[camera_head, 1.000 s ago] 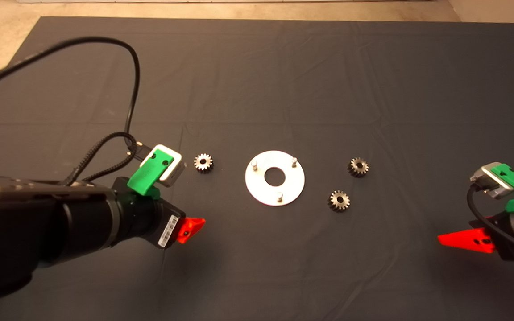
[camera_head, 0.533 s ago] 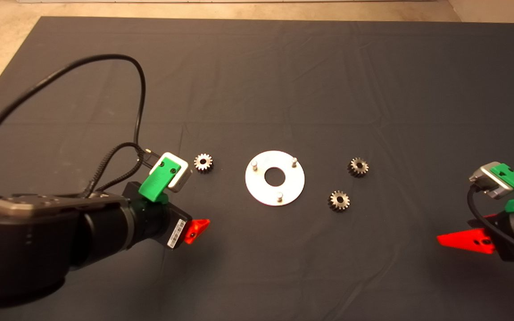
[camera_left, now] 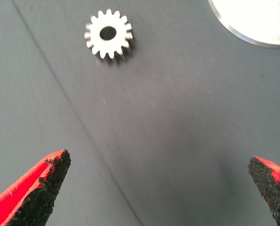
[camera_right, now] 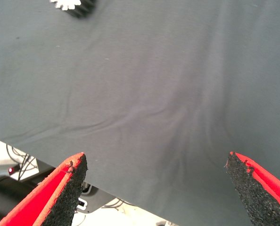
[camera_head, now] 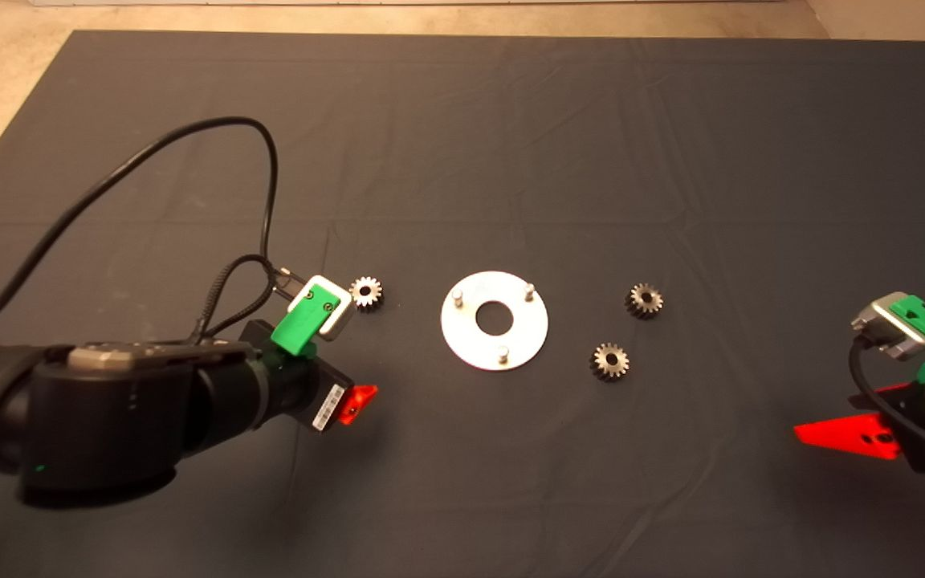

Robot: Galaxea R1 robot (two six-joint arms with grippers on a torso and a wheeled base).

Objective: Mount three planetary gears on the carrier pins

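Note:
A flat silver disc (camera_head: 495, 345) with a central hole lies mid-mat, with three bare upright pins (camera_head: 503, 352) in a triangle. One small grey-bronze gear (camera_head: 366, 292) lies flat left of the disc; it also shows in the left wrist view (camera_left: 109, 34). Two more gears (camera_head: 645, 300) (camera_head: 611, 361) lie flat right of the disc. My left gripper (camera_left: 159, 188) is open and empty over the mat, just short of the left gear. My right gripper (camera_right: 156, 188) is open and empty near the mat's right edge.
The left arm's black cable (camera_head: 189, 144) loops above the mat behind the gripper. The disc's rim (camera_left: 253, 28) shows in the left wrist view. The right wrist view shows part of a gear (camera_right: 74, 5), the mat's edge and floor cables (camera_right: 17, 165).
My left arm has moved right and forward toward the left gear, and its cable loop has shifted right. The right gripper has barely moved. Gears and disc are unmoved.

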